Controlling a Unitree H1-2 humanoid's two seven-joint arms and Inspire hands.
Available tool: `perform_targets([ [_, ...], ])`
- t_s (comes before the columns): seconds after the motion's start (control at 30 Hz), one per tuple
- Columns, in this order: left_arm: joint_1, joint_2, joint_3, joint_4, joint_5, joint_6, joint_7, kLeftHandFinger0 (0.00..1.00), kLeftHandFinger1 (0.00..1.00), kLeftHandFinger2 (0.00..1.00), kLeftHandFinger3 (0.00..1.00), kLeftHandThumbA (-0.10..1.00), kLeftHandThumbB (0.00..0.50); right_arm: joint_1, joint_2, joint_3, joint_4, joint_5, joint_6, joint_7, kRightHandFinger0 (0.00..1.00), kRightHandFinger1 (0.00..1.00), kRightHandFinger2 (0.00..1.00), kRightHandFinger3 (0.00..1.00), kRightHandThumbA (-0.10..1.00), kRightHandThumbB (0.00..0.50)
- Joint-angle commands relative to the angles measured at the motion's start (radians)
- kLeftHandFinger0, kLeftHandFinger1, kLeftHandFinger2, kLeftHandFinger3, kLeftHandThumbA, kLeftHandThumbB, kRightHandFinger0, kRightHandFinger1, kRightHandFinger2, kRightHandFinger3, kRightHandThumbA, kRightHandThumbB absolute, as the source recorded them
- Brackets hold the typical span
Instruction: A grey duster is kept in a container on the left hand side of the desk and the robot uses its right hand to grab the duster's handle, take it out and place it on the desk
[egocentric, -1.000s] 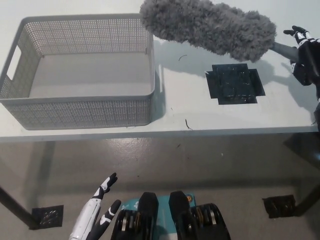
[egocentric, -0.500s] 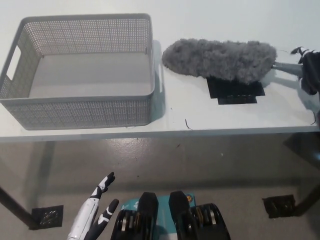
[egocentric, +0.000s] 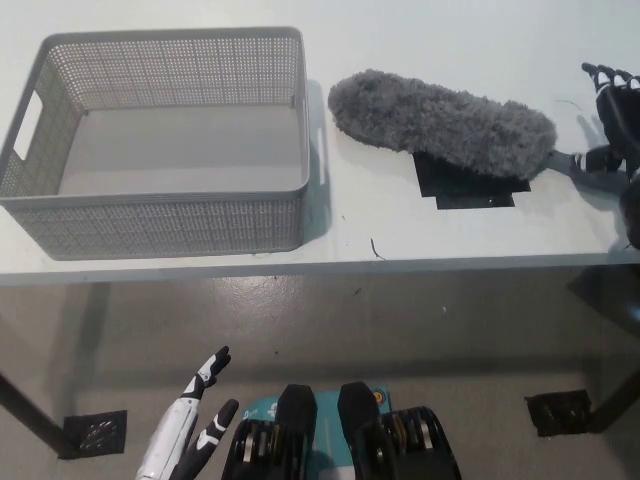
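The grey fluffy duster lies flat on the white desk, to the right of the basket, its head covering part of a black patch. Its grey handle points right toward the desk's edge. My black right hand is at the far right edge of the view, just above the handle, fingers spread and lifted off it; part of the hand is cut off by the frame. My white left hand hangs open below the desk at the lower left.
A grey perforated basket stands on the left of the desk with nothing inside. The desk's front edge runs across the middle of the view, floor below it. Black floor patches lie at lower left and lower right.
The duster came down from the air onto the desk and settled over the black patch. My right hand's fingers have come off the handle and spread. The left hand stayed put.
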Motion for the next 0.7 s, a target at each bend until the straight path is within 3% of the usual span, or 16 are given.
perform_targets([
  [0.0, -0.001, 0.008, 0.011, -0.031, 0.005, -0.036, 0.036, 1.00, 1.00, 1.00, 1.00, 1.00, 0.040, -0.126, -0.157, -0.326, -0.428, 0.833, 0.375, 0.823, 1.00, 1.00, 1.00, 1.00, 0.93, 0.500],
  [0.07, 0.003, 0.012, 0.012, -0.036, 0.000, -0.028, 0.029, 1.00, 1.00, 1.00, 1.00, 1.00, 0.049, -0.109, -0.162, -0.405, -0.487, 1.116, 0.375, 0.806, 1.00, 1.00, 1.00, 1.00, 0.70, 0.500],
  [0.13, 0.002, 0.014, 0.011, -0.035, 0.002, -0.029, 0.029, 1.00, 1.00, 1.00, 1.00, 1.00, 0.046, -0.086, -0.153, -0.466, -0.580, 1.307, 0.375, 0.748, 1.00, 1.00, 1.00, 1.00, 0.70, 0.500],
  [0.17, -0.001, 0.013, 0.011, -0.032, 0.002, -0.032, 0.030, 1.00, 1.00, 1.00, 1.00, 1.00, 0.042, -0.065, -0.095, -0.573, -0.760, 1.396, 0.375, 0.600, 1.00, 1.00, 1.00, 1.00, 0.95, 0.500],
  [0.2, -0.003, 0.012, 0.010, -0.029, 0.002, -0.036, 0.031, 1.00, 1.00, 1.00, 1.00, 1.00, 0.041, -0.056, -0.059, -0.629, -0.865, 1.448, 0.375, 0.497, 1.00, 1.00, 1.00, 1.00, 0.96, 0.500],
  [0.27, 0.000, 0.009, 0.012, -0.034, 0.000, -0.026, 0.030, 1.00, 1.00, 1.00, 1.00, 1.00, 0.042, -0.060, -0.003, -0.678, -1.093, 1.413, 0.345, 0.297, 1.00, 1.00, 1.00, 1.00, 1.00, 0.500],
  [0.33, 0.002, 0.010, 0.013, -0.034, 0.004, -0.025, 0.033, 1.00, 1.00, 1.00, 1.00, 1.00, 0.043, -0.032, -0.009, -0.648, -1.319, 1.299, 0.218, 0.118, 1.00, 1.00, 1.00, 1.00, 1.00, 0.441],
  [0.37, 0.002, 0.011, 0.013, -0.034, 0.003, -0.025, 0.032, 1.00, 1.00, 1.00, 1.00, 1.00, 0.045, -0.019, -0.012, -0.637, -1.375, 1.294, 0.185, 0.074, 1.00, 1.00, 1.00, 1.00, 1.00, 0.455],
  [0.43, 0.002, 0.011, 0.013, -0.025, -0.002, -0.034, 0.033, 1.00, 1.00, 1.00, 1.00, 1.00, 0.056, 0.061, -0.021, -0.576, -1.573, 1.280, 0.037, -0.060, 1.00, 1.00, 1.00, 1.00, 1.00, 0.421],
  [0.47, 0.000, 0.010, 0.012, -0.020, -0.004, -0.039, 0.033, 1.00, 1.00, 1.00, 1.00, 1.00, 0.068, 0.100, -0.010, -0.549, -1.661, 1.216, 0.018, -0.108, 1.00, 1.00, 1.00, 1.00, 1.00, 0.484],
  [0.5, -0.001, 0.010, 0.010, -0.019, -0.007, -0.041, 0.030, 1.00, 1.00, 1.00, 1.00, 1.00, 0.083, 0.145, 0.013, -0.505, -1.763, 1.117, 0.011, -0.153, 1.00, 1.00, 1.00, 1.00, 1.00, 0.495],
  [0.53, 0.000, 0.010, 0.008, -0.018, -0.010, -0.046, 0.028, 1.00, 1.00, 1.00, 1.00, 1.00, 0.087, 0.217, 0.035, -0.442, -1.818, 1.001, -0.061, -0.164, 1.00, 1.00, 1.00, 1.00, 1.00, 0.500],
  [0.6, 0.001, 0.012, 0.007, -0.016, -0.013, -0.053, 0.027, 1.00, 1.00, 1.00, 1.00, 1.00, 0.086, 0.287, 0.055, -0.393, -1.826, 0.897, -0.151, -0.154, 1.00, 1.00, 1.00, 1.00, 0.97, 0.500],
  [0.67, 0.003, 0.016, -0.009, -0.012, -0.018, -0.054, 0.039, 1.00, 1.00, 1.00, 1.00, 1.00, 0.110, 0.557, 0.236, -0.274, -1.826, 0.580, -0.386, -0.093, 1.00, 1.00, 1.00, 1.00, 0.85, 0.318],
])
